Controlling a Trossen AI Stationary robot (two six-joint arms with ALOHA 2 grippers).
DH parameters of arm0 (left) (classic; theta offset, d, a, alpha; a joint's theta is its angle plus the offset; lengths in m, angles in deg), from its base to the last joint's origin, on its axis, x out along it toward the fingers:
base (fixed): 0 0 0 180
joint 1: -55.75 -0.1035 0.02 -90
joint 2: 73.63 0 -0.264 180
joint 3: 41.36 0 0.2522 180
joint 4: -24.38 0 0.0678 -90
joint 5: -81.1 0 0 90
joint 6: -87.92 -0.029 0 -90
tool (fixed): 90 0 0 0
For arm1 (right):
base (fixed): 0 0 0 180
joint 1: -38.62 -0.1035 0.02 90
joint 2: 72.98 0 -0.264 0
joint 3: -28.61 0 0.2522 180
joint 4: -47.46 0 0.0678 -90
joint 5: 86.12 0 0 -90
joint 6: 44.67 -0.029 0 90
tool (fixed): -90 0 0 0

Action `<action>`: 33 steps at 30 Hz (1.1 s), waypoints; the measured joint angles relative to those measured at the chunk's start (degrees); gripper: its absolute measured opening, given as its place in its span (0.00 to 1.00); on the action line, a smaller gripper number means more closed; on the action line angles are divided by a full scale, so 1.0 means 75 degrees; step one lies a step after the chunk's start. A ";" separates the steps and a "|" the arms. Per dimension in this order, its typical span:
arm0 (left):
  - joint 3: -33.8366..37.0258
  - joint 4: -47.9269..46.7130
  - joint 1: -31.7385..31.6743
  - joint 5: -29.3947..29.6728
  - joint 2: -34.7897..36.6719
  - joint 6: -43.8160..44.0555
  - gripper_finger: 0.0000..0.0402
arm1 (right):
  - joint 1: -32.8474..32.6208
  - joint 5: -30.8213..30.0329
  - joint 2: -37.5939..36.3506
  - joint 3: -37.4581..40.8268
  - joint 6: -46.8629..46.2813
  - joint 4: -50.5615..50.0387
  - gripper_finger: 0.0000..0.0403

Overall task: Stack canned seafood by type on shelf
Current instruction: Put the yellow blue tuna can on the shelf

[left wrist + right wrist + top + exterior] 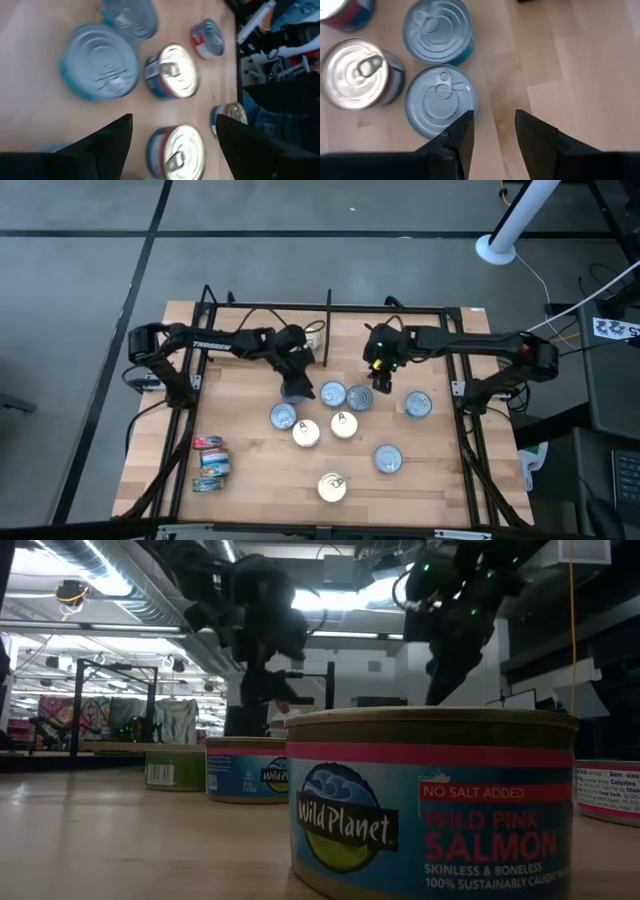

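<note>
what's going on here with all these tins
Two dark robot arms hover over a light wooden board with a black metal frame, sorting small round seafood tins. The left gripper hangs open above the silver-blue-topped tins and gold pull-tab tins; the right gripper is open, empty, beside another silver-blue pair. Three red-and-blue labelled tins sit apart.
</note>
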 joint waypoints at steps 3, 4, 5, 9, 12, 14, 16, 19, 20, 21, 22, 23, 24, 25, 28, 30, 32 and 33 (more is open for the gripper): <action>0.0000 0.0270 0.0289 0.0260 0.0000 0.0007 0.70 | 0.0042 0.0268 0.0386 0.0000 -0.0007 0.0047 0.36; 0.0000 0.0323 0.0378 0.0371 0.0000 0.0012 0.70 | 0.0041 0.0435 0.0515 0.0000 -0.0008 0.0054 0.36; 0.0000 0.0356 0.0455 0.0494 0.0000 0.0014 0.70 | 0.0040 0.0592 0.0637 0.0003 0.0000 0.0045 0.36; 0.0000 0.0508 0.0756 0.0923 0.0000 0.0014 0.70 | 0.0020 0.0871 0.1142 0.0003 0.0051 0.0131 0.36; 0.0000 0.0605 0.0937 0.1074 0.0000 0.0015 0.70 | 0.0028 0.0868 0.1462 0.0003 0.0126 0.0172 0.36; 0.0000 0.0657 0.1043 0.1178 0.0000 0.0015 0.70 | 0.0038 0.0868 0.1628 0.0003 0.0298 0.0169 0.36; 0.0000 0.0658 0.1125 0.1281 0.0000 0.0015 0.70 | 0.0038 0.0870 0.1755 0.0003 0.0424 0.0169 0.36; 0.0000 0.0657 0.1223 0.1465 0.0000 0.0015 0.70 | 0.0038 0.0905 0.1875 0.0000 0.0460 0.0189 0.36; 0.0000 0.0659 0.1241 0.1533 0.0001 0.0015 0.70 | 0.0038 0.0937 0.1883 0.0000 0.0471 0.0192 0.36; 0.0000 0.0657 0.1260 0.1587 0.0000 0.0015 0.70 | 0.0038 0.0960 0.1886 0.0000 0.0490 0.0195 0.35; 0.0000 0.0657 0.1277 0.1627 0.0001 0.0015 0.70 | 0.0040 0.1013 0.1886 0.0000 0.0513 0.0203 0.35; 0.0000 0.0657 0.1280 0.1651 0.0003 0.0015 0.70 | 0.0040 0.1072 0.1886 0.0000 0.0531 0.0214 0.33; 0.0000 0.0657 0.1282 0.1670 0.0002 0.0015 0.70 | 0.0038 0.1139 0.1889 0.0000 0.0543 0.0220 0.32; 0.0000 0.0657 0.1286 0.1694 0.0003 0.0015 0.70 | 0.0038 0.1209 0.1895 0.0000 0.0542 0.0227 0.30; 0.0000 0.0657 0.1286 0.1783 0.0000 0.0015 0.70 | 0.0030 0.1213 0.1895 0.0000 0.0541 0.0218 0.23; 0.0000 0.0657 0.1284 0.1859 0.0003 0.0015 0.70 | 0.0024 0.1211 0.1895 0.0000 0.0541 0.0215 0.18; 0.0000 0.0659 0.1283 0.1908 0.0003 0.0008 0.70 | 0.0024 0.1213 0.1895 0.0000 0.0541 0.0218 0.13; 0.0000 0.0671 0.1291 0.1965 0.0003 -0.0001 0.70 | 0.0024 0.1211 0.1895 0.0000 0.0541 0.0218 0.11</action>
